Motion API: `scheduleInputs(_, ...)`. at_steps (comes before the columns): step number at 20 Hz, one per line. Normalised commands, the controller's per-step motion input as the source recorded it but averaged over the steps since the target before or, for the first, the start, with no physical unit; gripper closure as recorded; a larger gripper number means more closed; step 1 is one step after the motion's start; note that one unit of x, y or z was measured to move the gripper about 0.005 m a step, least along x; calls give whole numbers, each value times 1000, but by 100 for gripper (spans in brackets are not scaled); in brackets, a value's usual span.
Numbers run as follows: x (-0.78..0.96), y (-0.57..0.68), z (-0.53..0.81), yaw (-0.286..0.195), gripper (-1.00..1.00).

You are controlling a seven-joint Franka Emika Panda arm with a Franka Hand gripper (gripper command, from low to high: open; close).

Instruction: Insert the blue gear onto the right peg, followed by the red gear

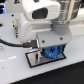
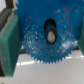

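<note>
My gripper (image 1: 51, 53) is shut on the blue gear (image 1: 52, 52), a bright-blue toothed disc, and holds it just above the pale black-framed plate (image 1: 35, 59). In the wrist view the blue gear (image 2: 47, 35) fills most of the picture between my fingers, and a dark centre hole (image 2: 49, 30) shows a pale round tip inside it. A green pad (image 2: 9, 42) sits against one side of the gear. Only one of the pegs on the plate is hidden behind the gear and my hand. The red gear is out of view.
The white arm body (image 1: 42, 10) fills the upper part of the exterior view. A black cable (image 1: 15, 44) runs across the white table (image 1: 15, 67) toward the wrist. A dark background lies at the exterior view's right.
</note>
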Motion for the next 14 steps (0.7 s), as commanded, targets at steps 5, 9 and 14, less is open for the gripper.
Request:
scheduleInputs(5, 70, 85, -12, 0, -100)
scheduleInputs(9, 18, 158, 215, 0, -100)
scheduleInputs(14, -66, 163, 465, 0, -100)
